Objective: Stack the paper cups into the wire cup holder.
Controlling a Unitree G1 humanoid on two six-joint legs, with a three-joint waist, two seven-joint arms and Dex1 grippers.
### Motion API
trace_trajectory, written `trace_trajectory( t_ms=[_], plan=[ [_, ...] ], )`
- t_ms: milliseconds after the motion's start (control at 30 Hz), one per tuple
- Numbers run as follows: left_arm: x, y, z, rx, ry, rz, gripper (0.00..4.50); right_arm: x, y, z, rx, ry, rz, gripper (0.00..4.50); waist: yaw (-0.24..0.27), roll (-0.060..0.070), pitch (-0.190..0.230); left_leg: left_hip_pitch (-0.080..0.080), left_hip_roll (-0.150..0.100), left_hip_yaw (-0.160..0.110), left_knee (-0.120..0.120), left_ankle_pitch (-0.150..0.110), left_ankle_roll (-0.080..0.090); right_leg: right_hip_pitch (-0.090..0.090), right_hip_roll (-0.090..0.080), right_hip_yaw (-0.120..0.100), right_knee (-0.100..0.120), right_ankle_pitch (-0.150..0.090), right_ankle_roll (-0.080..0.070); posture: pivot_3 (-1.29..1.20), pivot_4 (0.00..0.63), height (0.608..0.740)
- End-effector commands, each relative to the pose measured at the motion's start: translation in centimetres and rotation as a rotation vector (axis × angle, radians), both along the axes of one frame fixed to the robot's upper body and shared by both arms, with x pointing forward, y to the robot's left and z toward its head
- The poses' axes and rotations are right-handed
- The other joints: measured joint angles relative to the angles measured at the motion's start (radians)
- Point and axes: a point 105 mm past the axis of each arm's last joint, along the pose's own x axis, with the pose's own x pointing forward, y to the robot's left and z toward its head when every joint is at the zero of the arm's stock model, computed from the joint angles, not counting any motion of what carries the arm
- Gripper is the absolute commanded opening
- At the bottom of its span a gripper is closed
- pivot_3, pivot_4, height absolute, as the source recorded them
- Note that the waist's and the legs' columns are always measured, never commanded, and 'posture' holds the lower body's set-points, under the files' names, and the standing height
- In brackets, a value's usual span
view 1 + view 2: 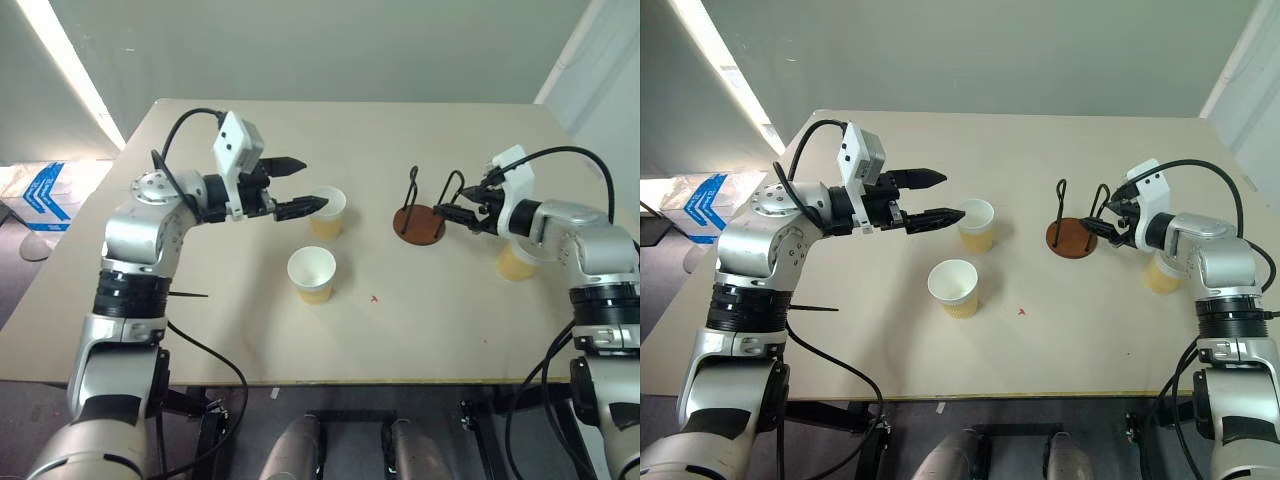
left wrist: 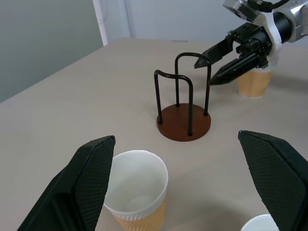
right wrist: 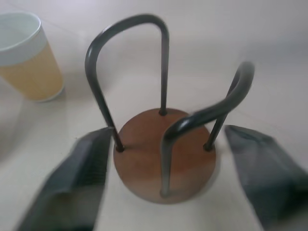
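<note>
The wire cup holder (image 1: 420, 224), a reddish-brown disc with two upright black loops, stands right of the table's middle. My right gripper (image 1: 455, 207) is at its right side, open, one finger on each side of the base (image 3: 163, 159); no contact is visible. One paper cup (image 1: 516, 264) stands upright partly under my right forearm. Two more paper cups stand left of the holder, one (image 1: 328, 208) farther back and one (image 1: 312, 272) nearer the front. My left gripper (image 1: 292, 186) hovers open just left of the farther cup (image 2: 137, 190), holding nothing.
The beige table (image 1: 420, 320) has bare room in front of the holder and along the back. Its left edge borders the floor, where a blue and white package (image 1: 40, 195) lies. A black cable (image 1: 215, 360) hangs off the front left.
</note>
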Motion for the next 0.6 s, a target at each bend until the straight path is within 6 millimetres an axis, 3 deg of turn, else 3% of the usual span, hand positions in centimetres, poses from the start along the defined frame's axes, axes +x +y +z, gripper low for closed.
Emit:
trace_trajectory(
  t_ms=[33, 233, 267, 433, 600],
  plan=[
    [-0.4, -0.1, 1.4, 0.003, -0.056, -0.009, 4.50, 0.0, -0.1, 2.0, 0.023, -0.066, -0.005, 2.45, 0.000, 0.000, 0.000, 0.000, 0.000, 0.000, 0.000, 0.000, 0.000, 0.000, 0.000, 0.000, 0.000, 0.000, 0.000, 0.00, 0.150, 0.740],
    [-0.4, -0.1, 1.4, -0.002, -0.051, -0.012, 4.50, -0.3, 0.2, 1.9, 0.042, -0.055, 0.005, 0.21, 0.000, 0.000, 0.000, 0.000, 0.000, 0.000, 0.000, 0.000, 0.000, 0.000, 0.000, 0.000, 0.001, 0.000, 0.000, 0.00, 0.150, 0.740],
    [-0.4, -0.2, 1.4, -0.003, -0.051, -0.013, 4.50, -0.3, 0.3, 1.8, 0.047, -0.053, 0.008, 0.04, -0.001, 0.000, 0.000, 0.000, 0.000, 0.000, 0.000, 0.000, 0.000, 0.000, 0.000, 0.000, 0.001, 0.000, 0.000, 0.00, 0.150, 0.740],
    [-1.0, -0.6, 1.4, 0.015, -0.043, -0.050, 4.50, -1.1, 1.5, 2.0, 0.065, -0.050, 0.051, 0.04, 0.000, 0.000, 0.000, 0.000, 0.000, 0.000, 0.000, 0.000, -0.001, 0.000, 0.000, 0.000, 0.001, 0.000, 0.000, 0.00, 0.150, 0.740],
    [-2.2, -0.6, 2.0, 0.034, -0.042, -0.104, 4.50, -3.4, 3.0, 2.6, 0.056, -0.040, 0.144, 0.04, -0.001, 0.000, 0.000, 0.000, 0.000, 0.000, -0.002, 0.000, -0.001, -0.001, 0.000, 0.000, 0.000, 0.000, 0.000, 0.00, 0.150, 0.740]
  ],
)
